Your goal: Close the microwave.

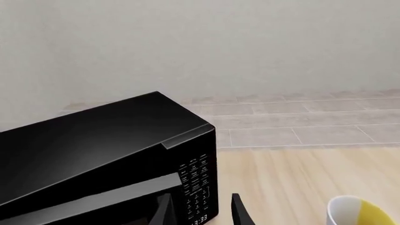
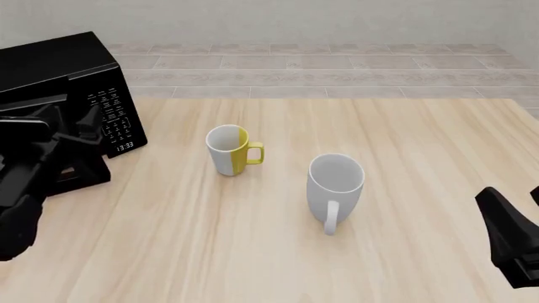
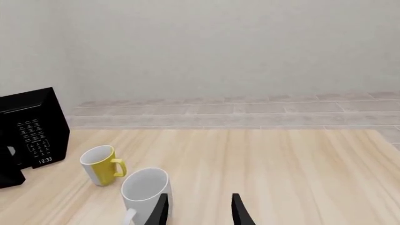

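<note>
Both arms are matte black throughout, built of blocky, angular segments. The left gripper [image 2: 72, 123] and right gripper [image 3: 198, 208] carry slim, tapered black fingers [image 3: 239, 210]. No markings, cables or screws are discernible

Microwave [image 2: 59, 63]: glossy black casing, smooth, top throws soft grey sheen in left wrist view; keypad panel [image 2: 113, 110] white print on black. Table [image 2: 404, 145]: pale wood, straight grain lines, smooth, low sheen. Yellow-and-white mug [image 2: 229, 150]: glazed look, smooth, ceramic-like. White mug [image 2: 335, 184]: same smooth finish, faintly grey, matt-ish interior. Left gripper [image 1: 198, 211] and right gripper [image 3: 198, 210]: fingers dark, matt, plastic-like. Floor [image 2: 337, 69] beyond table: pale stone-look tiles, matt, grout lines. Wall [image 3: 218, 47]: plain off-white, matt.
</note>
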Controlling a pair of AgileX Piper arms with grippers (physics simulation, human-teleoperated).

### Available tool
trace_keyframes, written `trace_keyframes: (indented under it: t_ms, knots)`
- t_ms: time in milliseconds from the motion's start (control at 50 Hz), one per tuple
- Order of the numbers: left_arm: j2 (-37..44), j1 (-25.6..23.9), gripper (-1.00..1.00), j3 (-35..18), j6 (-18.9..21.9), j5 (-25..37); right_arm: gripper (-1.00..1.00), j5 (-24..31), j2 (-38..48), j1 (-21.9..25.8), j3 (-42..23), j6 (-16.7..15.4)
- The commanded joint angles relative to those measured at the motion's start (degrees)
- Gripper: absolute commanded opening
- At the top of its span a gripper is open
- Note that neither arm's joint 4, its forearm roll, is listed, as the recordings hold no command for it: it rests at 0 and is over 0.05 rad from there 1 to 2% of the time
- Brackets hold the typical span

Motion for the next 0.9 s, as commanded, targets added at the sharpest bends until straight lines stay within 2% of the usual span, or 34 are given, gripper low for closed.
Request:
trace_keyframes:
  t_ms: [20,240,600,900]
  knots:
    - [7.72,1.25,1.0,1.45,-0.42,10.31,1.0,0.05,-0.02,-0.16,0.0,0.08]
    - [10.56,2.04,1.0,0.5,-0.8,9.12,1.0,0.27,-0.02,-0.33,0.0,0.34]
    - [9.41,2.31,1.0,0.34,-0.94,10.33,1.0,0.14,0.04,-0.08,0.0,0.19]
    - [11.5,2.61,1.0,-0.85,-1.37,10.25,1.0,0.04,0.05,0.19,0.0,0.02]
